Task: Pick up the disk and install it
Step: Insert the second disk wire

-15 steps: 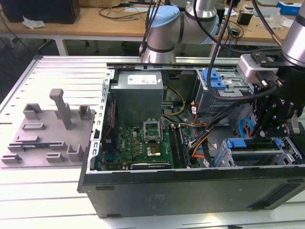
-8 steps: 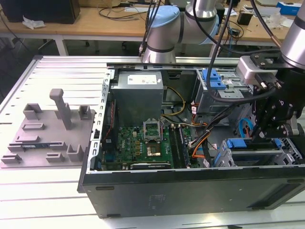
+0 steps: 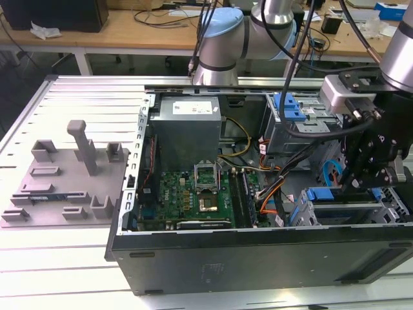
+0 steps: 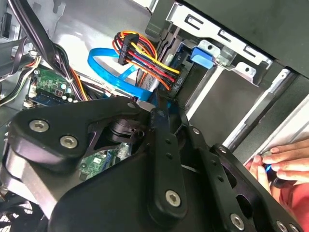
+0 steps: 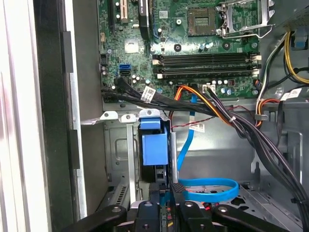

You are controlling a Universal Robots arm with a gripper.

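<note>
gripper [image 5: 165, 191] fingers part open at disk [image 5: 154, 147] | disk on edge in drive bay [image 5: 120, 145], lower centre of first wrist view | long axis runs straight away from fingers, into bay

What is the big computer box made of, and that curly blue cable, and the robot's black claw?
The computer case looks like painted dark sheet metal, with bare grey metal inside: thin folded edges and punched holes. The flat blue cable seems soft glossy plastic, since it bends in a loop. The gripper looks like matt black metal or hard plastic held by shiny screws; I can't tell which.
</note>
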